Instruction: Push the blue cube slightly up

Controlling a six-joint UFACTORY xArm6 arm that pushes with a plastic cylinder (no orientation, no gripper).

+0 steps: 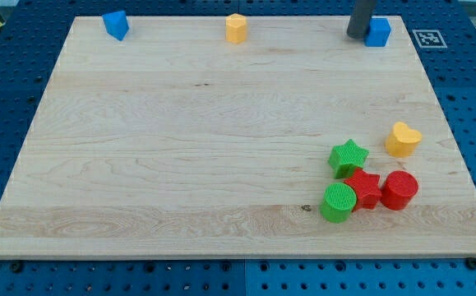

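The rod's tip touches the blue cube's left side at the board's top edge; it grips nothing.

Pale matt wooden board, ribbed red cylinder

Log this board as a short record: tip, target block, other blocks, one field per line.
tip: my tip at the view's top right, against the left side of the blue cube
other blue block: top left corner
yellow block: top edge, middle
yellow heart: right side
cluster, lower right: green star, red star, red cylinder, green cylinder
board: wooden
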